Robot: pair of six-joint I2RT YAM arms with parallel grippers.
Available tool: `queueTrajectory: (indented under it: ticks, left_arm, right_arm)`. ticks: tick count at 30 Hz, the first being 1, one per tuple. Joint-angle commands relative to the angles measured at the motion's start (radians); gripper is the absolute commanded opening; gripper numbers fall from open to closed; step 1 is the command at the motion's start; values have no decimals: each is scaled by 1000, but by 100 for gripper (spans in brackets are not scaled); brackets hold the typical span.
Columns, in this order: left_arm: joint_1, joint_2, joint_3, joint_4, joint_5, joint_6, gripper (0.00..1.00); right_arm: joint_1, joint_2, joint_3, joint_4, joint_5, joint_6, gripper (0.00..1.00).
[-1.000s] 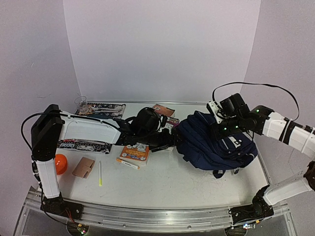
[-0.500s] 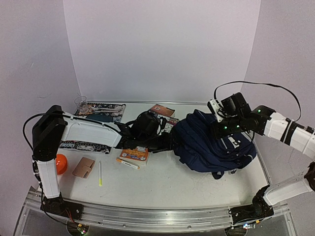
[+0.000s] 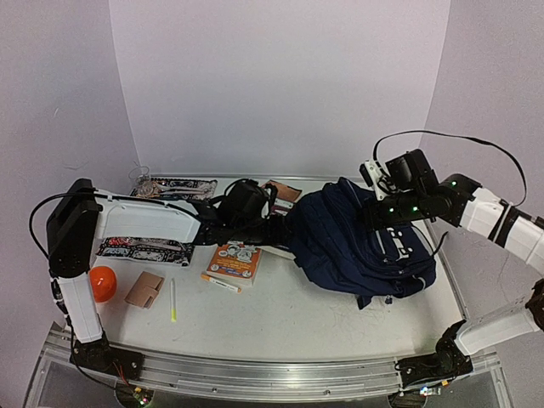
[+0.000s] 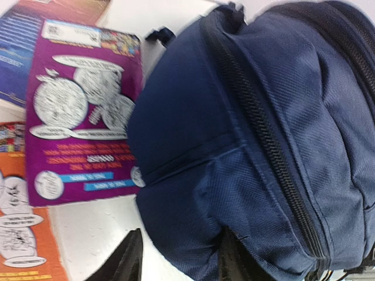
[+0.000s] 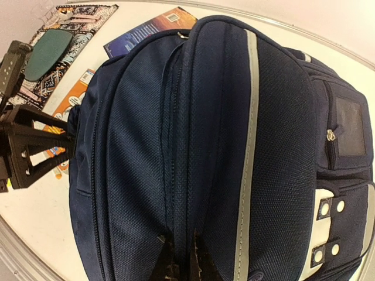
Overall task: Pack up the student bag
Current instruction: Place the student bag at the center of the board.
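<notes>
The student bag (image 3: 357,246) lies on its side on the right half of the table (image 3: 297,323). Over the last second it has shifted leftward, so its near end now sits closer to the books than it did. The left arm has drawn back leftward along with it. The left gripper (image 4: 179,263), wide apart a second ago, has drawn in about halfway round the bag's lower edge, with a bulge of navy cloth between its fingers; whether it has truly bitten I cannot tell. The right gripper (image 5: 180,263) is pinched together on a fold at the top of the bag, near the grey stripe, as it was before. To my eye both arms are taking hold to steady or open the bag, whose zips look closed, and the books are still out on the table. The orange book (image 3: 235,262) now lies clear of the left arm, and a purple book (image 4: 82,117) sits just beside the bag. The purple cover has white speech bubbles, blue bands and a white printed label (image 4: 73,33), all too blurred to read. The bag's white patches (image 5: 328,225) carry studs but no legible brand.
</notes>
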Motion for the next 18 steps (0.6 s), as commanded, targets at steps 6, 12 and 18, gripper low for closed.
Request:
queueTrajectory:
  ticks: [6, 12, 18]
  left_arm:
    - [32, -106, -4, -73, 24, -44, 66]
    - [32, -206, -60, -68, 19, -65, 78]
    - [27, -263, -103, -65, 64, -70, 84]
  right_arm:
    - [6, 34, 128, 104, -12, 54, 0]
    - [6, 89, 144, 144, 6, 99, 0]
    - [6, 100, 115, 173, -44, 46, 0]
